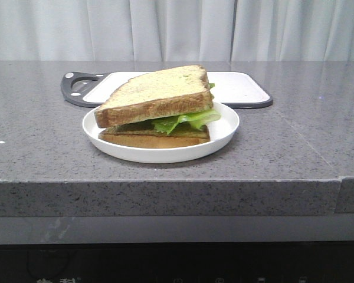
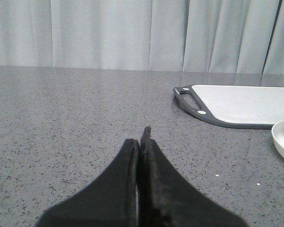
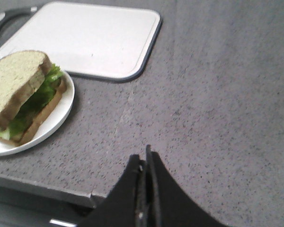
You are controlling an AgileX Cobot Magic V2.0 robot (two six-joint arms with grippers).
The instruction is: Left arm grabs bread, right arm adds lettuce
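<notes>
On the white plate [image 1: 221, 134] lies a stacked sandwich: a thick bread [image 1: 156, 94] slice rests tilted on top, the green lettuce [image 1: 186, 121] shows beneath it, and a thinner, darker slice [image 1: 153, 140] is at the bottom. The right wrist view shows the same bread [image 3: 12, 82], lettuce [image 3: 42, 90] and plate [image 3: 57, 124]. My left gripper [image 2: 142, 142] is shut with nothing in it, low over bare counter to the left of the plate [image 2: 283, 142]. My right gripper [image 3: 143, 158] is shut and empty, above the counter's front edge, right of the plate. Neither arm appears in the front view.
A white cutting board [image 1: 242, 88] with a dark rim and handle [image 1: 76, 85] lies behind the plate; it also shows as a board [image 2: 246, 104] in the left wrist view and a board [image 3: 85, 38] in the right. The grey stone counter edge [image 1: 165, 180] runs along the front. Pale curtains hang behind.
</notes>
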